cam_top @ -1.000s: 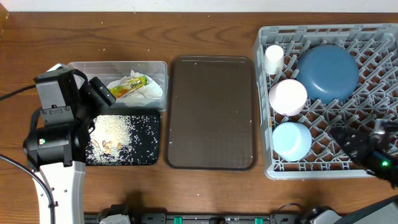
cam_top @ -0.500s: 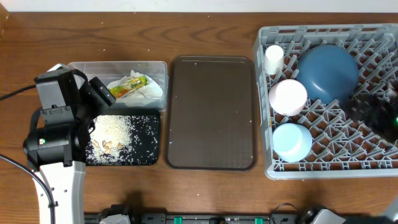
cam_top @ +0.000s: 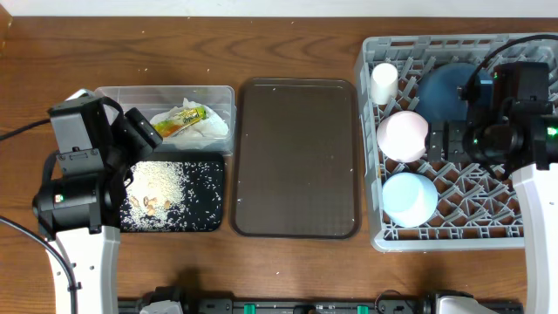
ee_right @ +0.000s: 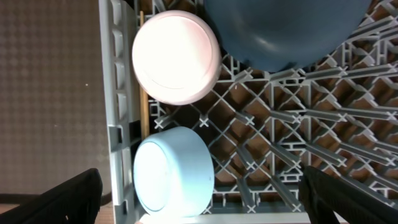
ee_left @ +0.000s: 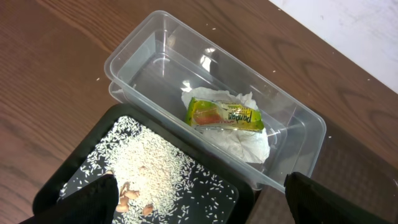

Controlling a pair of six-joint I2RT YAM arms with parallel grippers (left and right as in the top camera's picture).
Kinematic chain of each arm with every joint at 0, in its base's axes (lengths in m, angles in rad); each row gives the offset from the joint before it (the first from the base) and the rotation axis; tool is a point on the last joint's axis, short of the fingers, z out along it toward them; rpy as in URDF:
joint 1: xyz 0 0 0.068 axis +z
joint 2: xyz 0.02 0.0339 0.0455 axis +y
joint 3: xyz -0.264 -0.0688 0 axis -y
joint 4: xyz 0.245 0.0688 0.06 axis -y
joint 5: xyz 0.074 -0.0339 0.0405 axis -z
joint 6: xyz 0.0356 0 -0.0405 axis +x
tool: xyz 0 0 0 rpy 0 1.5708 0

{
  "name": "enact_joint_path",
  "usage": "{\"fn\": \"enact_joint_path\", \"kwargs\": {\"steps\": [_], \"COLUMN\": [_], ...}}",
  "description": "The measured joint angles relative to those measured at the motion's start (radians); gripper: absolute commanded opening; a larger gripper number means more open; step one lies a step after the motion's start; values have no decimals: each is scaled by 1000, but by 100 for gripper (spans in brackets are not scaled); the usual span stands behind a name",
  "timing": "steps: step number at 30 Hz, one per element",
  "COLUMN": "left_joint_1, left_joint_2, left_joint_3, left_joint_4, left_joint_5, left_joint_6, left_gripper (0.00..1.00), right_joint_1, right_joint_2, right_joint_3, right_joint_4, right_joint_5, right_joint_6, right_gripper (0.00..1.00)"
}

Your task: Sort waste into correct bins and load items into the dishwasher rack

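The grey dishwasher rack [cam_top: 462, 240] holds the dark-blue bowl [cam_top: 445, 92], pale-pink bowl [cam_top: 403, 135], light-blue bowl [cam_top: 408, 197] and white cup [cam_top: 384, 83]. My right gripper [cam_top: 446, 139] is open and empty above the rack's middle, beside the pink bowl [ee_right: 176, 56] and light-blue bowl [ee_right: 174, 171]. Thin wooden chopsticks [ee_right: 143, 112] stand against the rack wall. The clear tub [cam_top: 113, 92] holds the napkin [ee_left: 249, 140] and wrapper [ee_left: 224, 116]. Rice [ee_left: 149, 165] lies in the black tray [cam_top: 209, 218]. My left gripper [ee_left: 202, 205] hangs open over that tray.
The brown serving tray [cam_top: 296, 157] lies bare between the bins and the rack. Small brown scraps [ee_left: 134, 196] lie among the rice. The right arm hides part of the dark-blue bowl from above. Wooden table all round.
My right arm has swung from the rack's front right corner up over the rack's middle, next to the bowls. The left arm has not moved.
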State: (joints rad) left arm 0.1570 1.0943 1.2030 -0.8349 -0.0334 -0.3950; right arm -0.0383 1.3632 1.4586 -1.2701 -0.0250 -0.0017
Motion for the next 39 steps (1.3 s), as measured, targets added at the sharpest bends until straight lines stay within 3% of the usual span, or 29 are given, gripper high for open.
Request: {"fn": "enact_joint_path", "kwargs": {"steps": [23, 29, 33, 39], "left_joint_1": [0, 0, 0, 0], "left_joint_2": [0, 0, 0, 0], "left_joint_3": [0, 0, 0, 0], "left_joint_4": [0, 0, 0, 0], "left_joint_5": [0, 0, 0, 0], "left_joint_6": [0, 0, 0, 0], "left_gripper": [88, 88, 88, 88], "right_joint_1": [11, 11, 11, 11], "right_joint_2": [-5, -152, -359, -790], "right_joint_3": [0, -1, -9, -265], "right_joint_4": [0, 43, 274, 924], "right_joint_5": [45, 36, -21, -111], "right_joint_6": [9, 10, 13, 19], "right_gripper": [99, 99, 99, 99]}}
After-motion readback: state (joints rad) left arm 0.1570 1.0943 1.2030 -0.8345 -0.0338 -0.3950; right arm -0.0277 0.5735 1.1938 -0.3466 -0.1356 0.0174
